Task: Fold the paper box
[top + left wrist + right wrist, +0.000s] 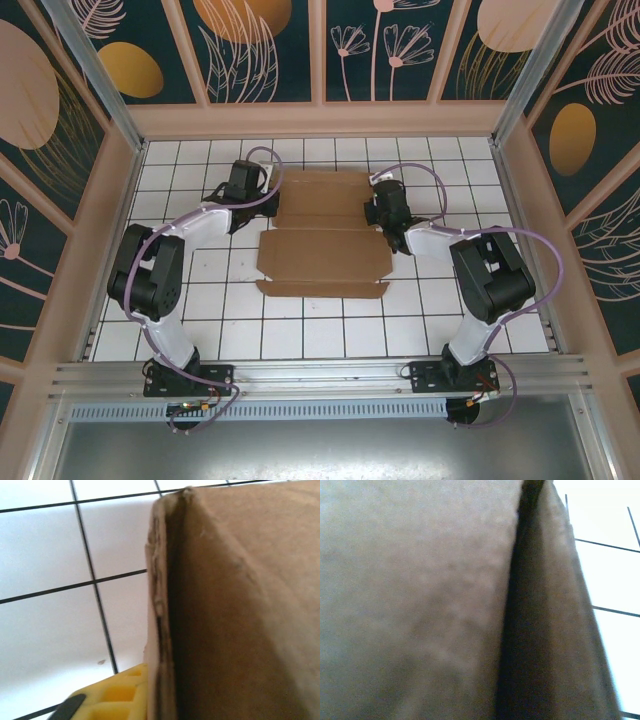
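Paper box [325, 255]: plain brown die-cut sheet, creased, lying mid-counter [200, 320], panels running left-right; right pincer [376, 205] closed on its right flap; left pincer [264, 197] against left flap, closure unclear

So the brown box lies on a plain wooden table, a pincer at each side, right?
No, the table is white tile with dark lines, as the top view shows. The box lies on it, left pincer and right pincer at its sides.
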`<move>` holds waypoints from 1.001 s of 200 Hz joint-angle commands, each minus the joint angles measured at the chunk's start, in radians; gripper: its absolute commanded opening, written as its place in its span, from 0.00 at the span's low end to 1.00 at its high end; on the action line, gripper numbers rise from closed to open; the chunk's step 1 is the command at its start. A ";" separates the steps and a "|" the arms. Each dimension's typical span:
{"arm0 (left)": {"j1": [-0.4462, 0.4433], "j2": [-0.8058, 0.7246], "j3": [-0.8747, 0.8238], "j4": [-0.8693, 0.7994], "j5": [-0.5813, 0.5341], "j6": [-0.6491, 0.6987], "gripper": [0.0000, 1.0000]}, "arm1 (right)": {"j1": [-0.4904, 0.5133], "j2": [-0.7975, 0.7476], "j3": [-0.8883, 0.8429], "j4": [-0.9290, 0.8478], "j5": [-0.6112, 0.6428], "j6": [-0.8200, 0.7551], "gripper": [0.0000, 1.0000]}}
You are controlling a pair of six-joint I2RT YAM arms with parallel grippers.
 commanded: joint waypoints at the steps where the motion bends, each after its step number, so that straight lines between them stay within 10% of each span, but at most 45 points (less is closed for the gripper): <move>1: 0.001 0.008 0.030 -0.043 -0.135 0.004 0.09 | 0.011 -0.016 0.020 -0.079 0.025 0.008 0.00; 109: -0.028 0.031 0.069 -0.035 -0.317 -0.082 0.00 | 0.076 0.047 0.158 -0.198 0.317 0.126 0.00; 162: -0.037 0.037 -0.025 0.069 -0.234 -0.138 0.00 | 0.095 0.099 0.105 -0.130 0.273 0.167 0.00; 200: -0.037 -0.014 -0.118 0.178 -0.181 -0.192 0.36 | 0.097 0.058 0.025 -0.025 0.247 0.155 0.00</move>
